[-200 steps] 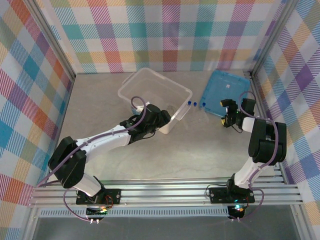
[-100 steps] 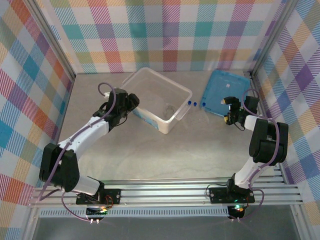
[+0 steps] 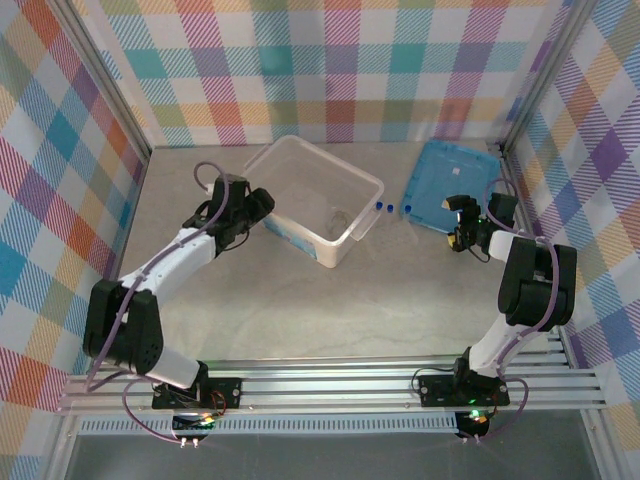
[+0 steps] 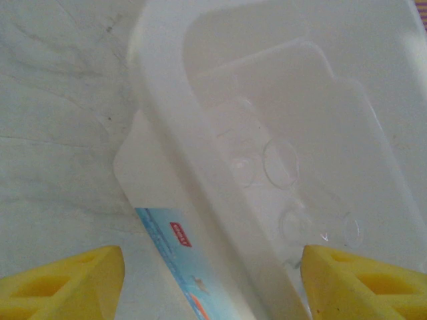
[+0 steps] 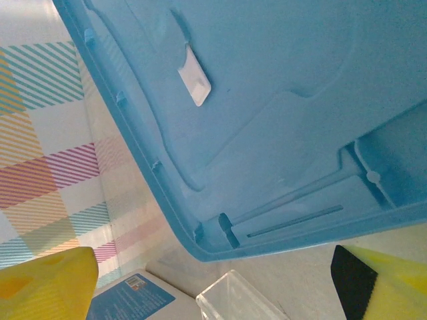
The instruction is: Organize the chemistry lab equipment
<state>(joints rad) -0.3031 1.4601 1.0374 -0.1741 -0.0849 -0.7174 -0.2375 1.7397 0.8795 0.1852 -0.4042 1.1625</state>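
**Overhead, left-wrist and right-wrist views of a two-arm station on a pale bench point(image 3: 400, 290) enclosed by plaid walls point(image 3: 330, 70).**

**Left arm.** The arm reaches forward to the left side of the translucent box point(image 3: 372, 183). The left end effector point(image 3: 262, 203) sits just beside the box's near-left wall. In the wrist view the left end effector point(image 4: 213, 280) stands wide. Its two yellow fingers point(image 4: 73, 280) lie at opposite lower corners of the frame. The rim and side wall of the box point(image 4: 167, 133) run between them, touching neither, and nothing is gripped. A blue label point(image 4: 167, 233) is stuck to that outer wall.

**Contents of the box.** Clear glassware point(image 4: 280, 162) rests on the box floor, seen through the wall as several round outlines close together. Overhead it is only a faint glint point(image 3: 338, 215) towards the right end. The pieces are too blurred to tell flask from beaker.

**Between box and lid.** Three blue-capped tubes point(image 3: 383, 208) lie on the bench just beside the box's right corner, between the box and the blue lid point(image 3: 450, 175). Only their caps are distinct.

**Right arm.** The right end effector point(image 3: 458, 224) is at the near edge of the lid, which lies flat near the right wall. In the wrist view the right end effector point(image 5: 213, 273) is fully spread, with one yellow finger point(image 5: 40, 283) at each lower corner. The lid point(image 5: 280, 100) lies ahead of the fingers with its edge close by, and it is not clamped.
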